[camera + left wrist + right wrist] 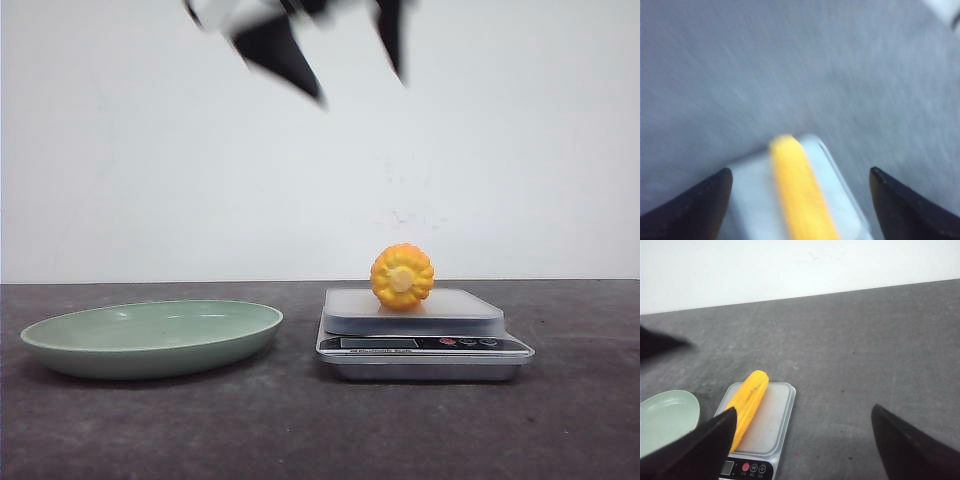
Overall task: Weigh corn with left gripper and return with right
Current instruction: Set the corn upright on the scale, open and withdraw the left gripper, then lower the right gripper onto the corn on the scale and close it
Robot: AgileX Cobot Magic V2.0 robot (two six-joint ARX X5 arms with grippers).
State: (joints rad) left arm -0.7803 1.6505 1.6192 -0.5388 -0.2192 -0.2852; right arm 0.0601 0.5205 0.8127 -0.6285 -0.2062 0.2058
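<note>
Corn (402,276) lying on the scale (423,328), green plate (150,337) beside it — both arms' jaws apart, empty

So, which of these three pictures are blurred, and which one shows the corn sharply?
Front view: the corn and the scale are sharp, only the claws along the top edge are smeared. Left wrist view: the whole picture is motion-blurred, the corn a yellow streak. Right wrist view: sharp throughout, the corn lying lengthwise on the scale beside the green plate.
</note>
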